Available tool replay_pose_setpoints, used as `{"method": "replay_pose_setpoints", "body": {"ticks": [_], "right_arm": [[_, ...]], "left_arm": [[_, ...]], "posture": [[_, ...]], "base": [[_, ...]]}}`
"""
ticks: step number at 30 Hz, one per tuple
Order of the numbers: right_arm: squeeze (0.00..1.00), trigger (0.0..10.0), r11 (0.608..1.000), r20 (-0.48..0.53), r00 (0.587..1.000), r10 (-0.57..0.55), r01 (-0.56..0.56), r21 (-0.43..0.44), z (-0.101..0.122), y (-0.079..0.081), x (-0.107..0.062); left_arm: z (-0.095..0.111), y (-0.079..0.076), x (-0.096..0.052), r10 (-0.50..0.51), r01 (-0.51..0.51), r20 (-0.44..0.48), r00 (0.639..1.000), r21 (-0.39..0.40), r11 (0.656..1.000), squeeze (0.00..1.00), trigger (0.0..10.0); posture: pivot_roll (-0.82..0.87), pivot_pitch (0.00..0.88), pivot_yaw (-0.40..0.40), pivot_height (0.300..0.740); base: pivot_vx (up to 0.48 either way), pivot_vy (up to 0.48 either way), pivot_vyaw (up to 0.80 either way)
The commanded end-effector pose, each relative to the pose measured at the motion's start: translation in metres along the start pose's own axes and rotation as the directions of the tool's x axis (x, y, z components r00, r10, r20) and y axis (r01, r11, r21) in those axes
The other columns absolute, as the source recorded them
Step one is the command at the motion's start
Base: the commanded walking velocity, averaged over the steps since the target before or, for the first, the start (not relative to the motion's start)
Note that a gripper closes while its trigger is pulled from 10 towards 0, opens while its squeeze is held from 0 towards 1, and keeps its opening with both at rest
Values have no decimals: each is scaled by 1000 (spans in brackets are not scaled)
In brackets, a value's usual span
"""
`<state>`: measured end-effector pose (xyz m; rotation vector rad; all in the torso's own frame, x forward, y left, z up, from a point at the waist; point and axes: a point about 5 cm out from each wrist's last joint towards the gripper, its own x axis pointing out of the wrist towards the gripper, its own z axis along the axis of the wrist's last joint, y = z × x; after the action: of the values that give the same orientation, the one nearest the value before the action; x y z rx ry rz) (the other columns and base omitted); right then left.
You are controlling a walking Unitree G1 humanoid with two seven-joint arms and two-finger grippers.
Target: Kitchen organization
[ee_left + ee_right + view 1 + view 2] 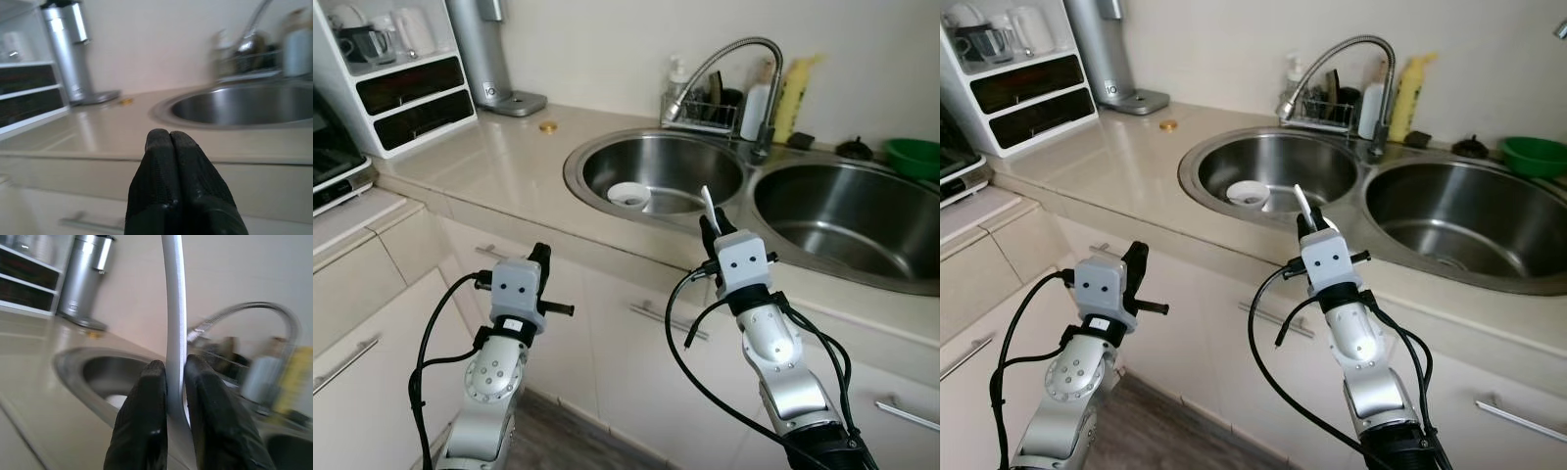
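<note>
Two fingers of the right pincer (pixel 713 221) clamp a white utensil (pixel 174 328) upright, at the table (pixel 499 157) edge, six o'clock of the left sink (pixel 656 166); left pincer (pixel 169 142) closed, empty.

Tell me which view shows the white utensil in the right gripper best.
The right wrist view: the white utensil handle fills the frame's height, clamped between the right gripper's black fingers. Both eye views show just a short white tip above the gripper, before the left sink basin. Its working end is hidden.
</note>
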<state>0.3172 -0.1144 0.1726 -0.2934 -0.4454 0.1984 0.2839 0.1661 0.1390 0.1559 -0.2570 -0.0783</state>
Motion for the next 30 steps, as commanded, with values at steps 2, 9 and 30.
{"method": "replay_pose_setpoints", "body": {"ticks": [2, 9, 30], "right_arm": [[0, 10000, 1000, 70, 997, -17, 16, 18, 15, -4, 9], [0, 10000, 996, 59, 998, -33, 28, 79, 17, -5, 15], [0, 10000, 966, -19, 970, -243, 244, 82, 10, -42, 25]], "left_arm": [[14, 4, 5, 13, -14, 56, 998, 15, 1000, 0, 10000], [28, 7, 12, 20, -22, 105, 994, 13, 1000, 0, 10000], [45, 11, 18, 16, -22, 152, 988, 38, 999, 0, 10000]], "posture": [[-64, 0, 23, 740], [-62, 0, 24, 740], [-44, 0, 28, 740]], "base": [[358, 0, 0], [356, 0, 0], [144, 0, -533]]}}
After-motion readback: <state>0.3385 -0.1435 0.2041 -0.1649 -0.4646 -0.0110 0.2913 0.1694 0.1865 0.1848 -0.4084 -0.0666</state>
